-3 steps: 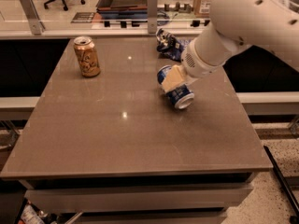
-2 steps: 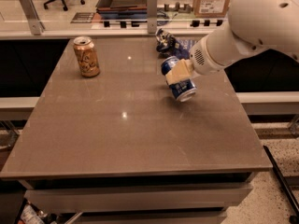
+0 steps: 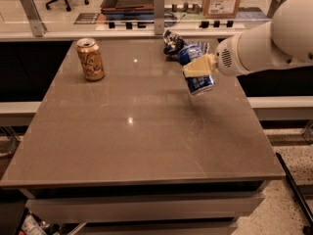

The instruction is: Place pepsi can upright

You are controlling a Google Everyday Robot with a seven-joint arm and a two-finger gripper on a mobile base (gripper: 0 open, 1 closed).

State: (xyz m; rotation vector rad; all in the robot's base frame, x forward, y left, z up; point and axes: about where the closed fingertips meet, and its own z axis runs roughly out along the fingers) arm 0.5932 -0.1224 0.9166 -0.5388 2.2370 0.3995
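The pepsi can [image 3: 198, 77], blue with white markings, is held in my gripper [image 3: 199, 67] above the right rear part of the table [image 3: 146, 131]. The can hangs tilted, its silver end pointing down toward the front. The tan fingers [image 3: 199, 66] clamp across its upper part. My white arm reaches in from the right edge.
A gold-tan can [image 3: 91, 59] stands upright at the rear left of the table. A dark blue foil snack bag [image 3: 173, 43] lies at the rear, just behind the gripper. A glass partition with metal posts and a counter run behind the table.
The gripper has lifted the pepsi can off the table and carried it up and slightly back-right. The arm has drawn back to the right.
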